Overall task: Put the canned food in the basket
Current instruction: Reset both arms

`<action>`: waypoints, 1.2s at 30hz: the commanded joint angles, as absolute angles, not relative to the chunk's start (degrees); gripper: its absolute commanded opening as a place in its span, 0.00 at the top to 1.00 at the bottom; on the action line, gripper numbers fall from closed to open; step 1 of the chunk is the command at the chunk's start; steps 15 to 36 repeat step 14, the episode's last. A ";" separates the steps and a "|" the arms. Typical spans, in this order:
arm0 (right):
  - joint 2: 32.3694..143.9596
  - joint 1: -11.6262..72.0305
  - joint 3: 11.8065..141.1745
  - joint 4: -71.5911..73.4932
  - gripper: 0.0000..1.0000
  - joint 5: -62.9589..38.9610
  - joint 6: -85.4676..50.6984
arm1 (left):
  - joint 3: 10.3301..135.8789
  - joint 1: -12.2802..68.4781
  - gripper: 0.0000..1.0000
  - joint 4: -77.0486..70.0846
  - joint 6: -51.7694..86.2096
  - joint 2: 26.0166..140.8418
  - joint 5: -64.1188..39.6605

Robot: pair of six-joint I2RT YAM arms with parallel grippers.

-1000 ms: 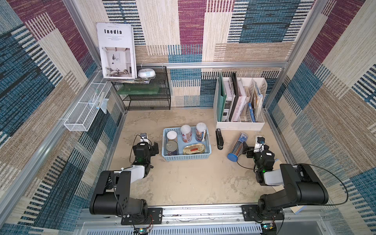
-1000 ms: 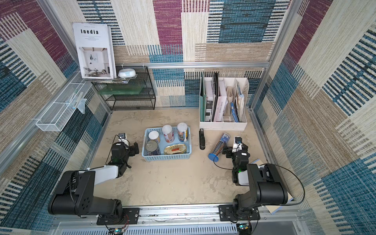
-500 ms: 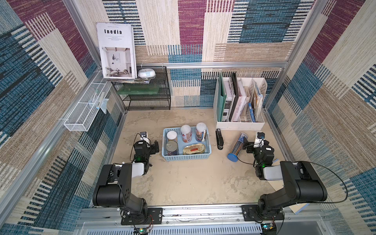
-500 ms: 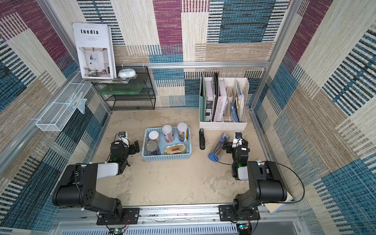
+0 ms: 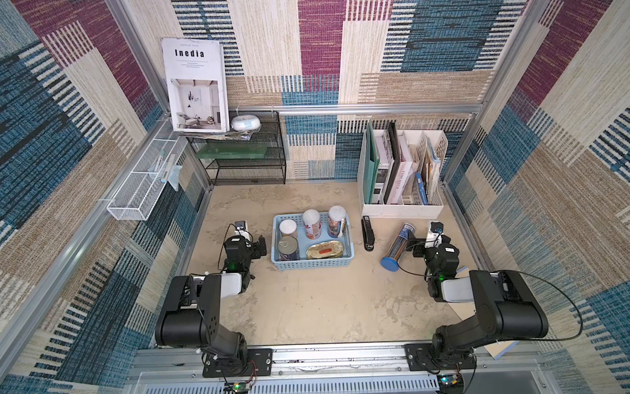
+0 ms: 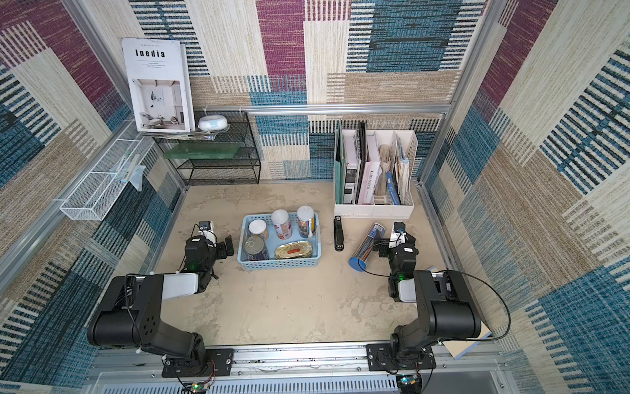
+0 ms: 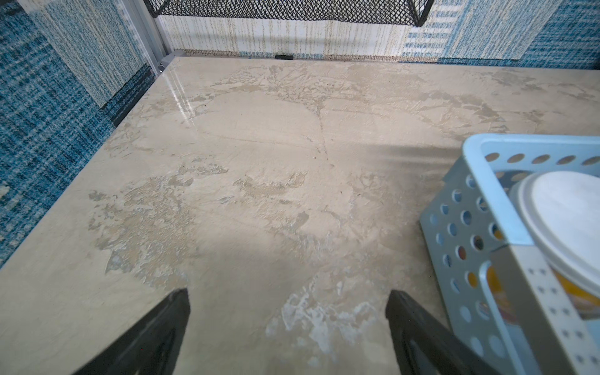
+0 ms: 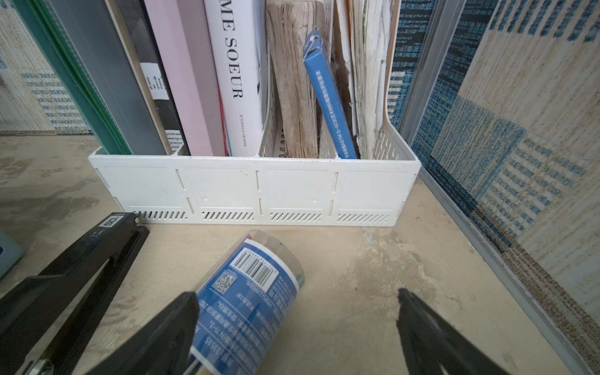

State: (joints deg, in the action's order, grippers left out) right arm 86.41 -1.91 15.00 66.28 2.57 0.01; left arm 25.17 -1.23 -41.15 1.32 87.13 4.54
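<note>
The light-blue basket stands mid-table and all the canned food sits inside it. Three white-lidded cans line its far side. A silver-topped tin and a flat oval gold tin lie at its near side. My left gripper hovers low over bare table just left of the basket, open and empty. My right gripper is open at the right. A clear blue-capped tube lies against its left finger, not gripped.
A black stapler lies between the basket and the tube. A white file organizer with books stands at the back right. A black wire shelf is at the back left, and a white wire basket hangs on the left wall.
Both arms have folded slightly and the right gripper has eased toward the back wall. Both grippers stay open. Basket, cans, tube and stapler have not moved.
</note>
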 commanded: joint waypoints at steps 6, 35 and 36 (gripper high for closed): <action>86.44 -1.85 15.12 66.93 0.01 2.98 -0.09 | 25.14 -1.31 0.01 -43.05 1.23 87.05 3.78; 86.40 -1.85 15.21 66.80 0.01 2.98 -0.09 | 25.14 -1.32 0.01 -43.07 1.27 87.10 3.78; 86.40 -1.85 15.21 66.80 0.01 2.98 -0.09 | 25.14 -1.32 0.01 -43.07 1.27 87.10 3.78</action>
